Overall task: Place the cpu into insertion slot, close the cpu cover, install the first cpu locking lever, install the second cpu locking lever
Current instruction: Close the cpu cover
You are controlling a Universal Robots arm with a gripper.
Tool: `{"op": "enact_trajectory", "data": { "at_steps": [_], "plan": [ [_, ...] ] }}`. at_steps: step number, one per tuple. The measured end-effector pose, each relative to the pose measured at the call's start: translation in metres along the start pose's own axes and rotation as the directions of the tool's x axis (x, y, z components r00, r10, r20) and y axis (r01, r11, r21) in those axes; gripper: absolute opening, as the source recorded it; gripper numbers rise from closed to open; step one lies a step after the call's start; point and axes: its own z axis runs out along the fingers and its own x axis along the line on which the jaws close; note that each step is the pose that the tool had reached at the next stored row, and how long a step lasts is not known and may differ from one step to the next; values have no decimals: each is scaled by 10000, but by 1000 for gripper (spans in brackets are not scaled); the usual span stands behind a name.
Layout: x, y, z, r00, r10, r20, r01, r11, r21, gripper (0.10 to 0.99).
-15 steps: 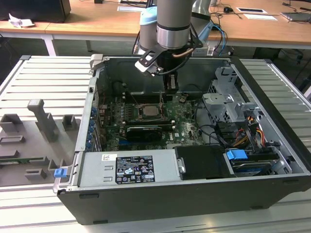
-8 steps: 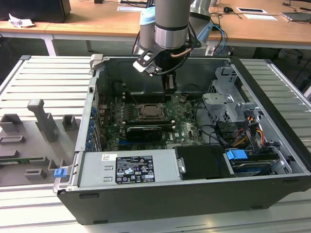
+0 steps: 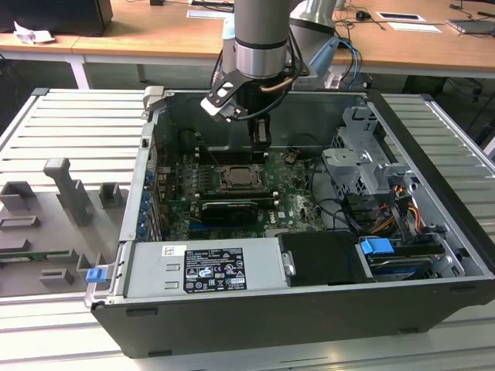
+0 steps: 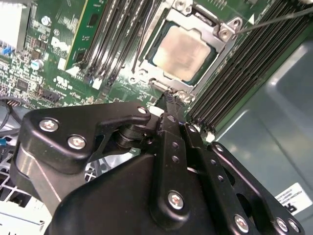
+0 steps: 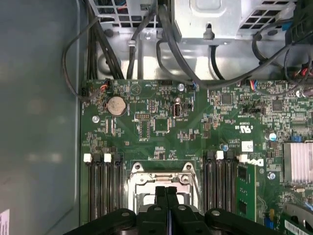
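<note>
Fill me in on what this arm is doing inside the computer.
One robot arm reaches down into the open computer case. Its gripper is shut, with nothing held, and its tip sits at the edge of the processor socket on the motherboard. The cpu already lies in the socket. The cpu cover appears to be folded down around it. A thin locking lever sticks out from one corner, apparently not latched.

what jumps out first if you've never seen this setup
The robot arm reaches down into the open computer case in the exterior view. In the second wrist view, the pale cpu sits in its socket, framed by the cpu cover, with the shut fingers at the socket's edge.
</note>
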Motion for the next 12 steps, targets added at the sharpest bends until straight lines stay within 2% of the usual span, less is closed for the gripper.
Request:
{"op": "enact_trajectory", "data": {
  "at_steps": [2, 7, 12],
  "plan": [
    [0, -79, 6, 10000, 0, -1, 0, 10000, 0, 106],
    [-2, -217, 5, 10000, 0, 1, 0, 10000, 0, 106],
    [-2, -304, 0, 10000, 0, -1, 0, 10000, 0, 106]
  ]
}}
